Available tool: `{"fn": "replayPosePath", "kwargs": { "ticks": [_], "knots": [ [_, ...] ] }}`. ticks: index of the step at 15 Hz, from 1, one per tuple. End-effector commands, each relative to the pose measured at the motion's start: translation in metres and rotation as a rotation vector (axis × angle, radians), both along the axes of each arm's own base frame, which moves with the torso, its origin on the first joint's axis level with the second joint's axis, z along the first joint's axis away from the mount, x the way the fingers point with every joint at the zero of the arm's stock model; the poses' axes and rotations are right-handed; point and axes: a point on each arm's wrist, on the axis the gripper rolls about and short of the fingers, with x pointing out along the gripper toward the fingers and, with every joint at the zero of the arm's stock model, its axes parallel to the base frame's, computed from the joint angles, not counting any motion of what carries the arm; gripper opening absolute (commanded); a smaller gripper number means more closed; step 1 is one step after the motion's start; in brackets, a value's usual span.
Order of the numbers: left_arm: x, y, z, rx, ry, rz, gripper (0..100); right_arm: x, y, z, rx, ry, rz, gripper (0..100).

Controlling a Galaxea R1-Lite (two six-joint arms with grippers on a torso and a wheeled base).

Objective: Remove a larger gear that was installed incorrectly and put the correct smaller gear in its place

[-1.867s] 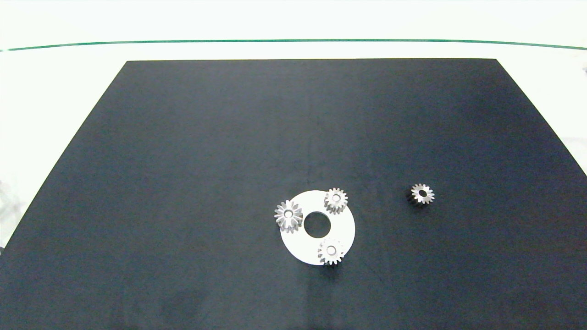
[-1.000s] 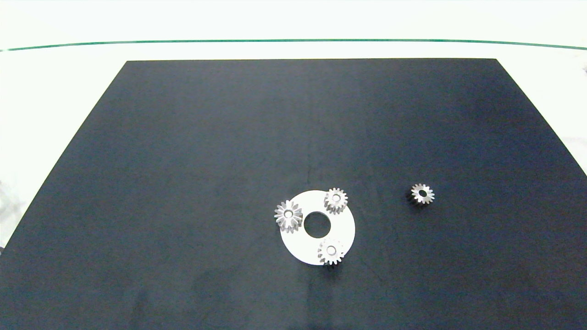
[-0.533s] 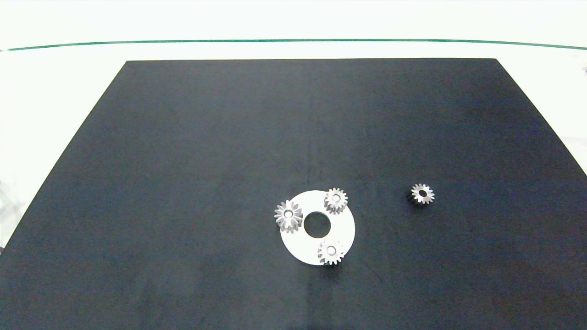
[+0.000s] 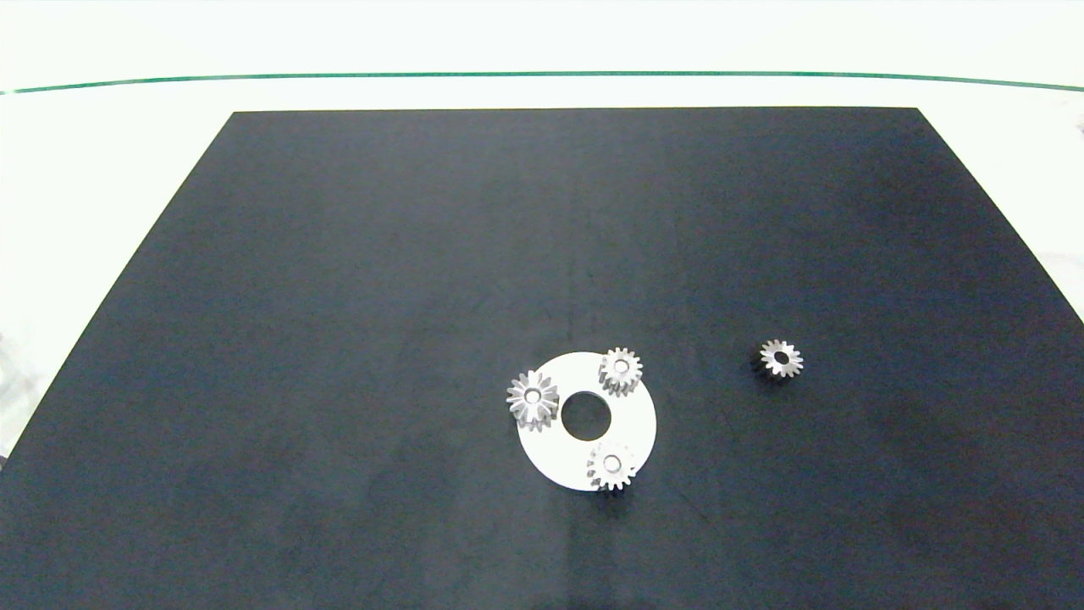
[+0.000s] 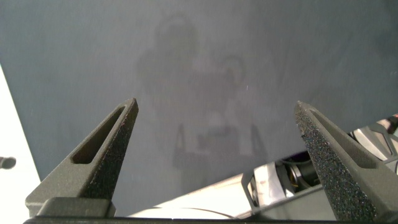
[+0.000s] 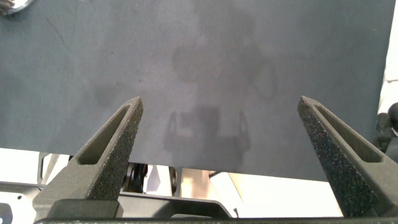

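A white ring plate [image 4: 633,418] lies on the black mat [image 4: 423,254] near its front middle. The larger gear [image 4: 533,398], with long pointed teeth, sits on the plate's left edge. Two small short-toothed gears sit on the plate too, one at the back [image 4: 620,370] and one at the front [image 4: 611,464]. A loose smaller gear [image 4: 780,358] lies on the mat to the plate's right. Neither arm shows in the head view. My left gripper [image 5: 214,134] is open over bare mat. My right gripper [image 6: 217,130] is open over bare mat as well, with nothing between its fingers.
The mat covers most of a white table [image 4: 102,169], with a green line [image 4: 542,75] along the far side. A sliver of silver metal [image 6: 12,5] shows at the corner of the right wrist view. Robot base parts [image 5: 311,180] show past the mat's near edge.
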Motion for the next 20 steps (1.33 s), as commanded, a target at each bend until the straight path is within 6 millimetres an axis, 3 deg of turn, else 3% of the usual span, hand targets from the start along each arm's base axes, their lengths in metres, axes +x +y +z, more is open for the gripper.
{"fn": "replayPosePath", "kwargs": {
  "ticks": [1, 8, 12, 15, 20],
  "knots": [
    [0.032, -0.005, 0.007, 0.016, 0.080, -0.071, 100, 0.013, 0.001, 0.006, -0.013, 0.039, 0.008, 100],
    [0.080, -0.032, 0.007, 0.091, 0.193, -0.292, 100, 0.031, 0.003, 0.015, -0.016, 0.080, 0.053, 100],
    [0.115, -0.067, 0.007, 0.160, 0.195, -0.365, 100, 0.028, 0.003, 0.014, -0.016, 0.077, 0.062, 100],
    [0.142, -0.098, 0.003, 0.178, 0.130, -0.360, 100, 0.025, 0.003, 0.014, -0.015, 0.068, 0.062, 100],
    [0.171, -0.120, 0.001, 0.183, 0.102, -0.320, 100, 0.022, 0.003, 0.012, -0.014, 0.065, 0.083, 100]
  ]
}}
